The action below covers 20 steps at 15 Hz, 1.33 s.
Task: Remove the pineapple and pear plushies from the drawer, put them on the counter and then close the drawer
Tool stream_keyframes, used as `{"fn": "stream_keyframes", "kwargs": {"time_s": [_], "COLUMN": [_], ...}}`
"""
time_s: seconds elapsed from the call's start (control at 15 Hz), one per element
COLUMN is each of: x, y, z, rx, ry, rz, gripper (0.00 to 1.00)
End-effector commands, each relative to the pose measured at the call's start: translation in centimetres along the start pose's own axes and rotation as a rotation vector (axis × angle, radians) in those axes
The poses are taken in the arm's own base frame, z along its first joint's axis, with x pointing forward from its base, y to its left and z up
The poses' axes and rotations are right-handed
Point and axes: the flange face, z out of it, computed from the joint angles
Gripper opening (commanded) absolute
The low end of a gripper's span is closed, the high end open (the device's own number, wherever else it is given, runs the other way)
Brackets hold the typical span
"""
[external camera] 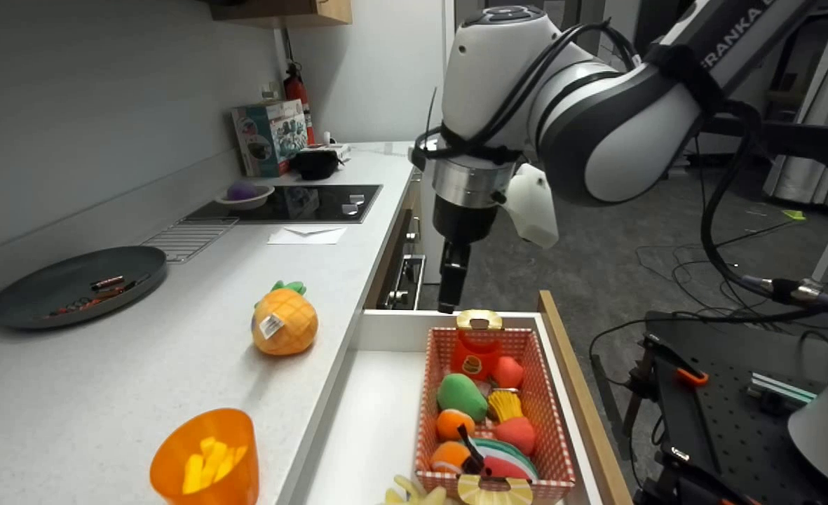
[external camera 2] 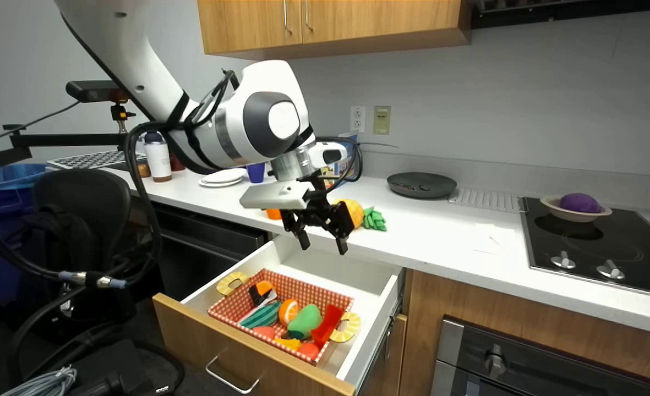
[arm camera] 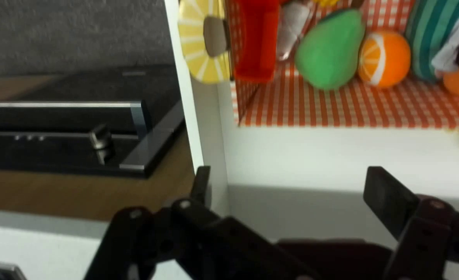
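Pear (arm camera: pixel 329 50) inside the basket (arm camera: pixel 330 111) may slip or drag the neighbouring orange (arm camera: pixel 385 59) out if the gripper (external camera 2: pixel 323 245), spread wide and holding nothing, pinches off-centre.

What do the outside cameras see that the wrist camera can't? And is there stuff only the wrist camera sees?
Only the exterior views: both show the pineapple plushie, dark pan and purple ball.
Only the wrist view: no extra thing I can make out, just a closer look.
Shared: gripper, drawer, checked basket and green pear plushie.
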Motion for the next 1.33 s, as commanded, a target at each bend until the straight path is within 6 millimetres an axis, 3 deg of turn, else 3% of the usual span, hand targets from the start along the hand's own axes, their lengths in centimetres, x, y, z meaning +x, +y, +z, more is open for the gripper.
{"fn": "stream_keyframes", "kwargs": {"time_s": [0.0, 0.33, 0.53, 1.13, 1.27], "x": [-4.7, -8.5, -9.3, -8.2, -7.4], "y": [0.5, -0.4, -1.5, -5.2, -5.1], "z": [2.3, 5.8, 7.4, 12.1, 13.0], "rx": [0.019, 0.097, 0.144, 0.256, 0.263], "ry": [-0.1, -0.178, -0.167, -0.113, -0.098], "rz": [0.073, 0.121, 0.116, 0.002, -0.02], "gripper": [1.0, 1.0, 1.0, 1.0, 1.0]}}
